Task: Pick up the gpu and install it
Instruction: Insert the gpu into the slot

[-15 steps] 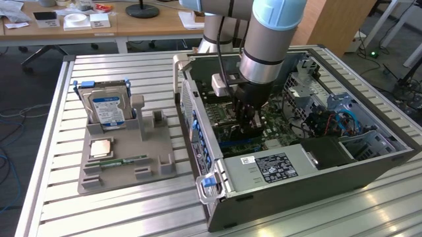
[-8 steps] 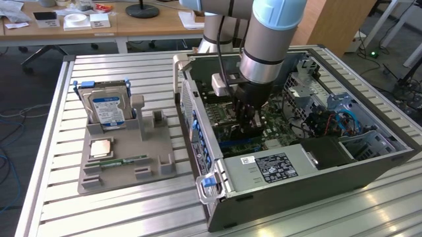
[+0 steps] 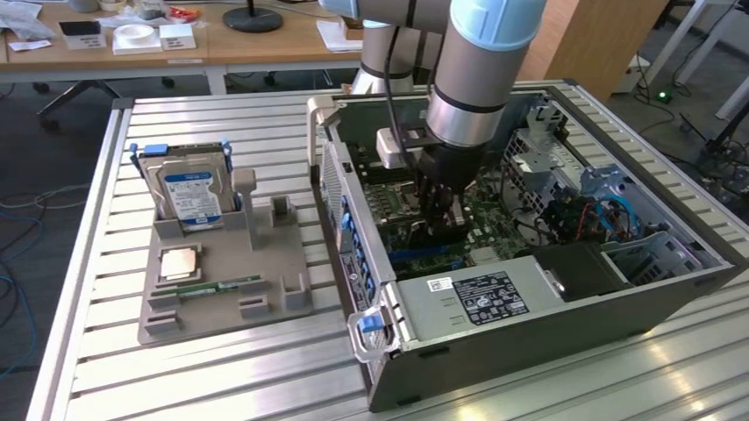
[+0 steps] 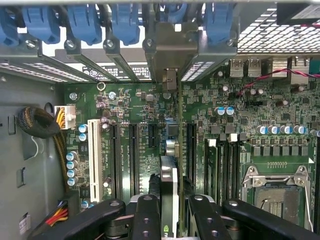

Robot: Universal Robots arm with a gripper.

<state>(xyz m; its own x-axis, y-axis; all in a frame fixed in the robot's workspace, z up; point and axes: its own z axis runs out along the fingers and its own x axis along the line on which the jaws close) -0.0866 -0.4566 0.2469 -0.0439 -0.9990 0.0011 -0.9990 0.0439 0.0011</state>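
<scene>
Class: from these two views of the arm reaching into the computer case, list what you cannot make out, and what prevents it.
- gpu: the wrist view shows it edge-on in the claw, so its face is hidden. Whether it sits in its slot is unclear.
- Exterior view: the arm hides the gpu's contact with the motherboard.
- Hard drive: label print too small to read.

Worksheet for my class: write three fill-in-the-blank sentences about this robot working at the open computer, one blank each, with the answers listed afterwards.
The gripper holds the graphics card ____ the open computer case. The hard drive carries a ____ label. The holder it stands in is coloured ____.
Answers: inside; blue; grey.
</scene>
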